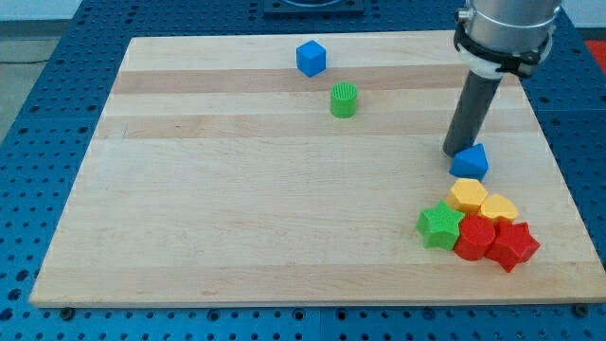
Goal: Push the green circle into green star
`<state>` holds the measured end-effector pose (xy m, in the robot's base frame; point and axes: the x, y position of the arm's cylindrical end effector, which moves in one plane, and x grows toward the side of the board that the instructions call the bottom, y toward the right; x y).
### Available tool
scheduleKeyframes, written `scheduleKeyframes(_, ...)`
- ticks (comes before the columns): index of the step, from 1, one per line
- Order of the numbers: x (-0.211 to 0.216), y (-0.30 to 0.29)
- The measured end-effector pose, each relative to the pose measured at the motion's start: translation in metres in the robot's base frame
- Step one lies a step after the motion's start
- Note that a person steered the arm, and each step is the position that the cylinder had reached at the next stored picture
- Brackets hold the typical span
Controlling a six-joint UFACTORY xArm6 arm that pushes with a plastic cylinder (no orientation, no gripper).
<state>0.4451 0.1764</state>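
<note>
End effector: my tip point(456, 152), bare rod, touching blue block point(470, 162) | green circle point(344, 99) well left | green star point(440, 226) below

Pale wooden board point(237, 218) on blue perforated table point(38, 95); top corners show perhaps grey floor, blurred.

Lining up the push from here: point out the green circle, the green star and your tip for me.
green circle point(344, 99), camera view, middle of its side, below the ribbed top.
green star point(440, 226), camera view, centre of its top face.
my tip point(457, 152), camera view, rod's very end, beside the blue block point(471, 162).
</note>
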Motion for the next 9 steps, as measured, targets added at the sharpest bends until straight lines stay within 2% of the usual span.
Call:
scheduleKeyframes(2,0.031,0.003)
scheduleKeyframes(3,0.024,0.001)
scheduleKeyframes(4,-0.004,-0.016)
scheduleKeyframes(6,-0.104,-0.036)
scheduleKeyframes(7,-0.146,-0.065)
scheduleKeyframes(8,-0.145,-0.108)
scheduleKeyframes(9,-0.101,-0.13)
